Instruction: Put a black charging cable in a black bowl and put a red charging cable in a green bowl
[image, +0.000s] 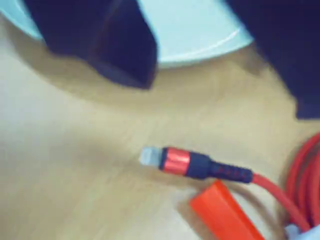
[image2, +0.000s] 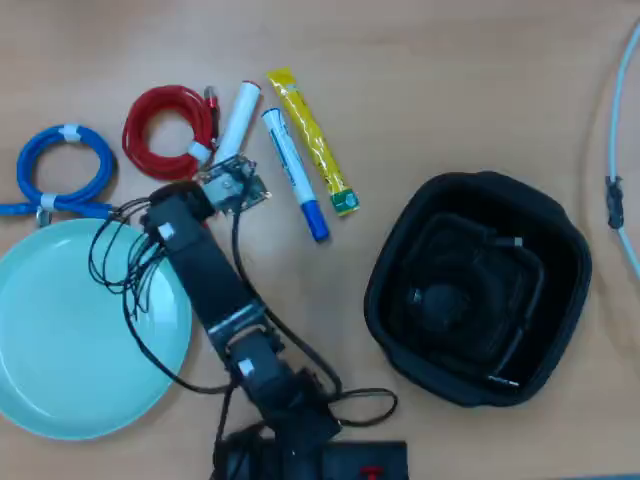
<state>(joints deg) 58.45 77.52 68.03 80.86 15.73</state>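
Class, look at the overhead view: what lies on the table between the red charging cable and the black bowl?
In the overhead view, between the red charging cable and the black bowl lie a white marker, a blue-capped marker and a yellow sachet.

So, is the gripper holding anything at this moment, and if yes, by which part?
Nothing is held. In the wrist view the dark fingers hang above the bare table, and the red charging cable lies untouched on the wood beside the green bowl.
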